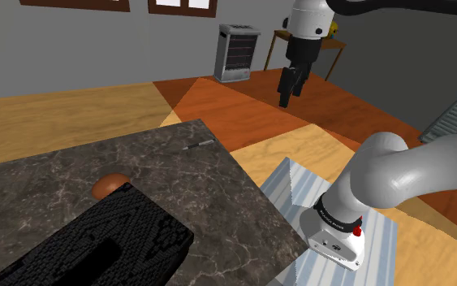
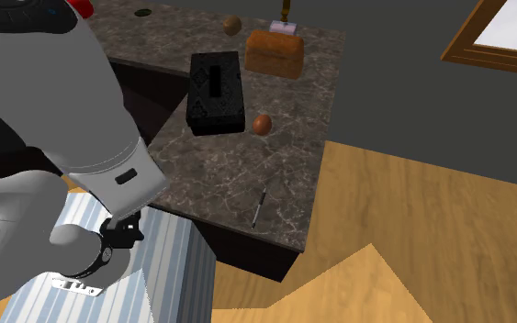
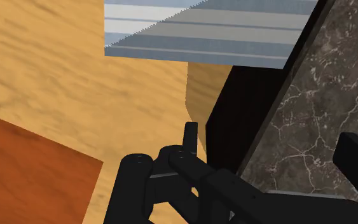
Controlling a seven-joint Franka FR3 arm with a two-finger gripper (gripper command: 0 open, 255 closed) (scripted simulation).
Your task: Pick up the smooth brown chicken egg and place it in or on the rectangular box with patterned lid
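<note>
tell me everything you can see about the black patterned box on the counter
The black box is a long rectangular block lying flat on the dark veined countertop. Its top carries a diamond lattice pattern, with a narrow oblong slot along the middle. The sides look plain and dark; the material is unclear. A brown egg sits close by one corner, apparently not touching it. Nothing rests on top of it.

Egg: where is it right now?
In the second exterior view, the egg sits on the dark counter just right of the black box.
</note>
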